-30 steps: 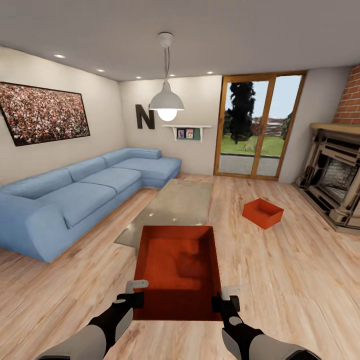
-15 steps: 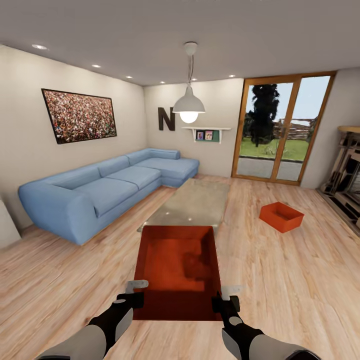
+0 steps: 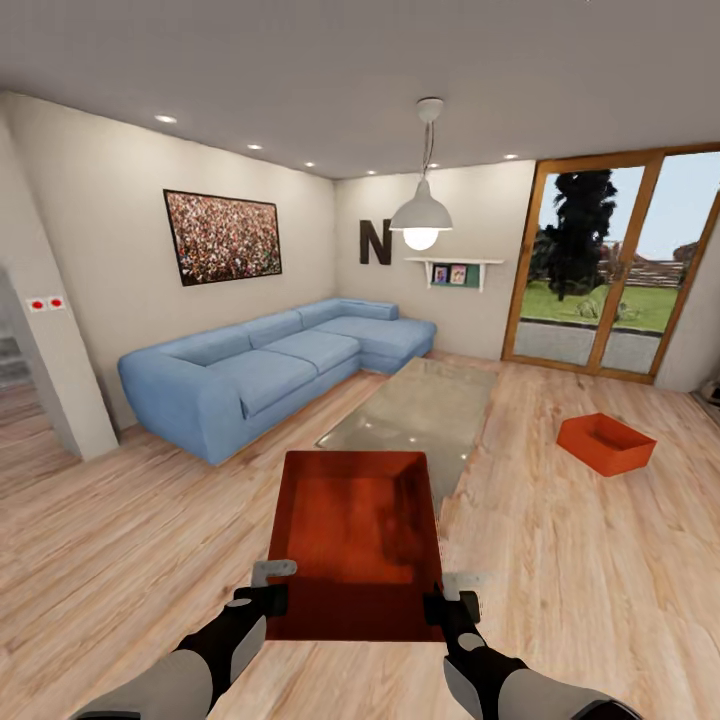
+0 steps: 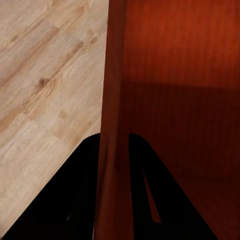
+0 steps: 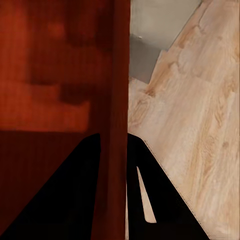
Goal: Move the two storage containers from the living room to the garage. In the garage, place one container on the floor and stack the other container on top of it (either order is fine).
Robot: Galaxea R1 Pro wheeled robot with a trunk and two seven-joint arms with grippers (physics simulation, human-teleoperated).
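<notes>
Living room, light wood-plank floor (image 3: 130, 540): I hold one red-orange open-top container (image 3: 352, 540) aloft, left gripper (image 3: 272, 583) and right gripper (image 3: 452, 590) each clamped on a side wall. Second matching bin (image 3: 605, 443) sits uncollected near the glass doors (image 3: 620, 270); garage stacking remains.

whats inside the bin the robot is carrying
Nothing that can be seen: the carried bin, pinched at its side walls by the left claw and right claw, shows a bare red floor with shadows.
</notes>
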